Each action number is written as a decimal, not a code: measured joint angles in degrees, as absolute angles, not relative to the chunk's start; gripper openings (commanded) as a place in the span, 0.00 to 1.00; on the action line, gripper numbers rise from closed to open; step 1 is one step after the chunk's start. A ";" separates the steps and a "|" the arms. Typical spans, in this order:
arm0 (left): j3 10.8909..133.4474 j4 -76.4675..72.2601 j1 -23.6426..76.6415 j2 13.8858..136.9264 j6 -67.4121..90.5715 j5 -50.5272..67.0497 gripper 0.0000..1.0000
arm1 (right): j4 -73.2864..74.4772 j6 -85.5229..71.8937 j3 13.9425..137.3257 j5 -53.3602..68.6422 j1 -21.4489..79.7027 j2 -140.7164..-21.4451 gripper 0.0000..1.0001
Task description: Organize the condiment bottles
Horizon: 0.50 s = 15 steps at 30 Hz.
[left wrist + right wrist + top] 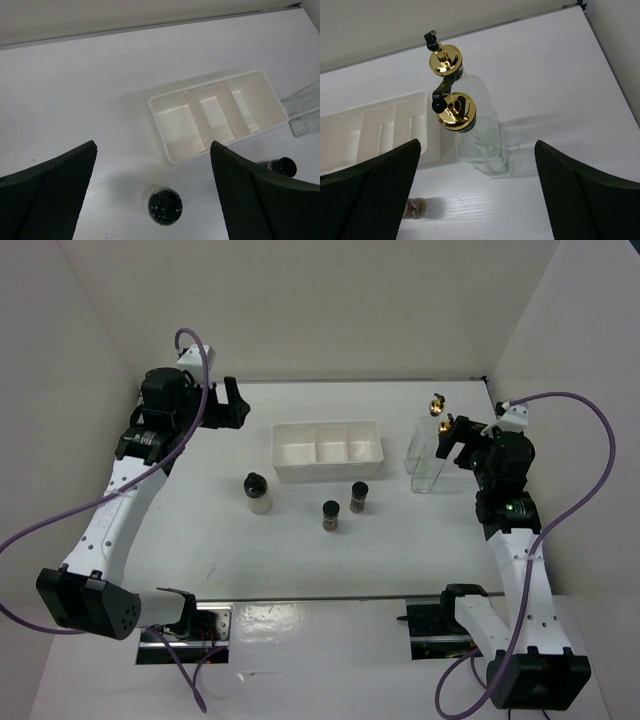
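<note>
Two tall clear glass bottles with gold spouts stand side by side right of the white tray. The right wrist view shows the nearer bottle and the farther one just ahead of my open right gripper. A whitish black-capped jar stands in front of the tray's left end and lies below my open left gripper as a black cap. Two small dark jars stand in front of the tray. Nothing is held by either gripper.
The tray has three compartments with nothing in them. White walls close the table at the back and both sides. One dark jar peeks past my left gripper's right finger. The same jar shows at my right gripper's left finger.
</note>
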State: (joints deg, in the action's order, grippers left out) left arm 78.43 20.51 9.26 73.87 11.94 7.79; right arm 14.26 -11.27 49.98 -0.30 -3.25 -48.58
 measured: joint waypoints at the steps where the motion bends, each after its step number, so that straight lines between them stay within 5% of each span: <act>1: 78.43 20.51 9.26 73.87 11.92 7.79 1.00 | 13.98 -11.20 49.69 0.16 -3.25 -48.80 0.98; 15: 76.77 19.25 9.26 74.19 10.57 7.64 1.00 | 9.32 -7.81 48.66 2.90 -3.25 -53.95 0.98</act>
